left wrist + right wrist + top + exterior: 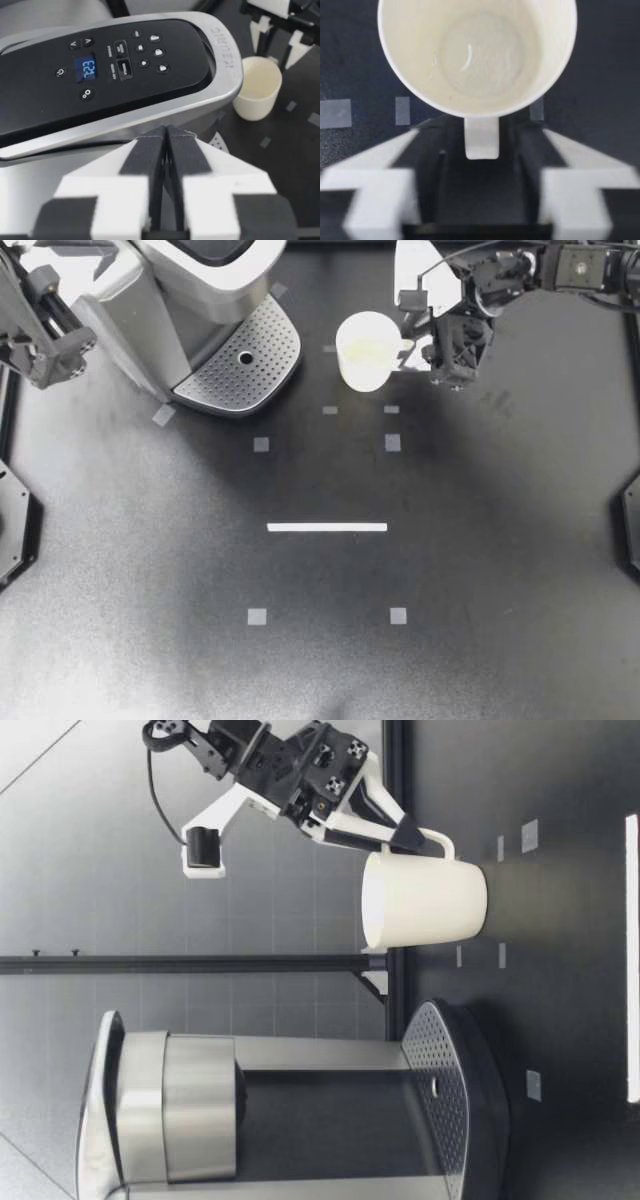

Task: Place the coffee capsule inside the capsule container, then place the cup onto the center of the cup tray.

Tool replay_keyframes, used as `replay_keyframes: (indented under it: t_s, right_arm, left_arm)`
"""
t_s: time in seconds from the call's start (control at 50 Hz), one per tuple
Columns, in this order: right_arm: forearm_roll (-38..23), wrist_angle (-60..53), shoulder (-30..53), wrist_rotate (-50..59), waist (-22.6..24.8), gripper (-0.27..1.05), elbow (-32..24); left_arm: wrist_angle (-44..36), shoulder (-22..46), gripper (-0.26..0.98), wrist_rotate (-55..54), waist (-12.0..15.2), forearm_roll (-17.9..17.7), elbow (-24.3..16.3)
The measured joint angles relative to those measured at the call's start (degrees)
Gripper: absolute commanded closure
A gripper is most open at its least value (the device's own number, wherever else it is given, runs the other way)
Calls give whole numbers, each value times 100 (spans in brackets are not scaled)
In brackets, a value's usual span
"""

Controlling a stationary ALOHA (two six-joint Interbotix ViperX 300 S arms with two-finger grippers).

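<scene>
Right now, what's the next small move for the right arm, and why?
Probably shut my right gripper on the handle of the cup. In the right wrist view the handle sits between the open fingers with gaps on both sides, so nothing is gripped yet. The cup stands on the table beside the cup tray, not on it.

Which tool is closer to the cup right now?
Right. My right tool is open, astride the handle of the cup; my left tool is shut, on the far side of the coffee machine.
</scene>
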Motion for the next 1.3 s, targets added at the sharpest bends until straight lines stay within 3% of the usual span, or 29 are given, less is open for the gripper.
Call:
replay_keyframes:
  t_s: [0.16, 0.24, 0.8, 1.02, 1.3]
  right_arm:
    - [-9, 0, 9, 9, 9, 61, 0]
    - [0, 0, 0, 18, 9, 65, -9]
    - [62, 0, -606, 387, 202, 65, -105]
    - [62, -62, -272, 519, 721, 65, -686]
    - [62, -18, 422, 571, 800, 65, -1477]
  left_arm:
    - [0, 0, 61, -18, 0, 9, 0]
    - [0, 0, 61, -35, 0, 9, 0]
    - [-26, -62, 61, -35, 0, 18, 9]
    - [-149, -114, 61, -35, 0, 26, 44]
    - [-158, -202, 61, -44, 0, 18, 141]
